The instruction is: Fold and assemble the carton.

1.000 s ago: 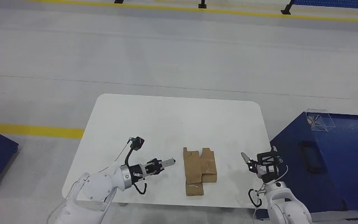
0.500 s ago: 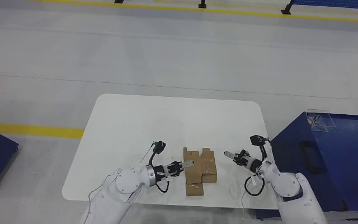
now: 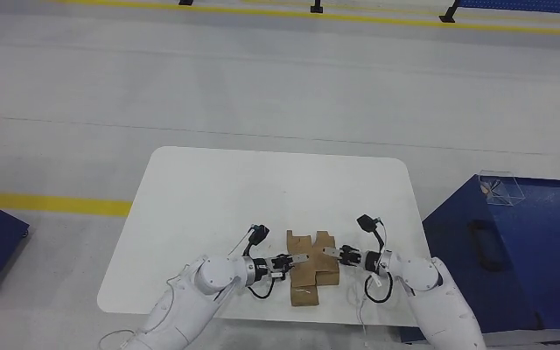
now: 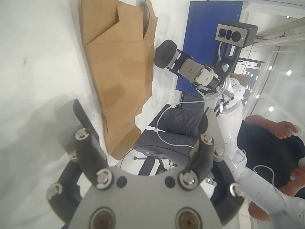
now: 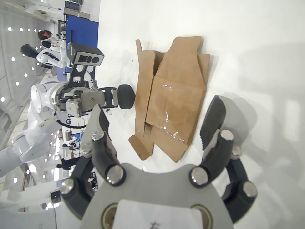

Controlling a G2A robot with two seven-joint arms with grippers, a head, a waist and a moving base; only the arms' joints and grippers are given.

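Carton: a flattened brown carton [image 3: 311,267] lies on the white worktop [image 3: 219,192], lower centre of the top view. It is close to the worktop's lower edge, with flaps sticking out at top and bottom.
My left end effector [image 3: 298,259]: the fingers are spread wide and hold nothing. It sits at the carton's left side and seems to touch the cardboard, though I can't be sure.
My right end effector [image 3: 330,253]: the fingers are likewise apart and empty. It sits at the carton's right side, facing the left one across the carton.

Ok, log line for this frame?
carton: flat on table | left gripper: open, beside carton | right gripper: open, opposite side | grasp: none
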